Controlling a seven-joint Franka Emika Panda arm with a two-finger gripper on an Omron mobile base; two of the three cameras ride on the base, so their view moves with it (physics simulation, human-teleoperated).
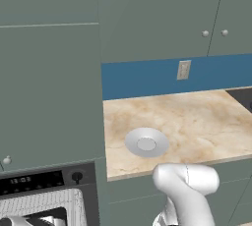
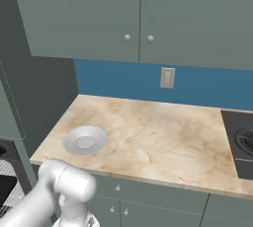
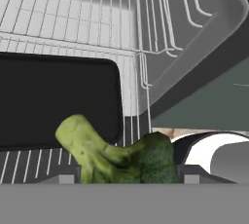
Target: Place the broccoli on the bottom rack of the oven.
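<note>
My jaws were clamped on the broccoli [image 3: 116,156] over the oven's [image 1: 47,198] wire rack [image 3: 73,18]; a grey plate [image 1: 146,142] sat on the marbled counter [image 1: 197,122] below grey-green cabinets [image 1: 157,14]

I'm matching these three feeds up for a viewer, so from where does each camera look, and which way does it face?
Left base view: behind the arm to its left, looking forward and down at the counter, grey plate and oven; arm at lower right.
Right base view: behind to the right, same counter and plate; arm at lower left.
Hand view: on the hand, looking along the gripper over the broccoli at the oven's wire rack.
Both base views share counter, plate and wall outlet.
</note>
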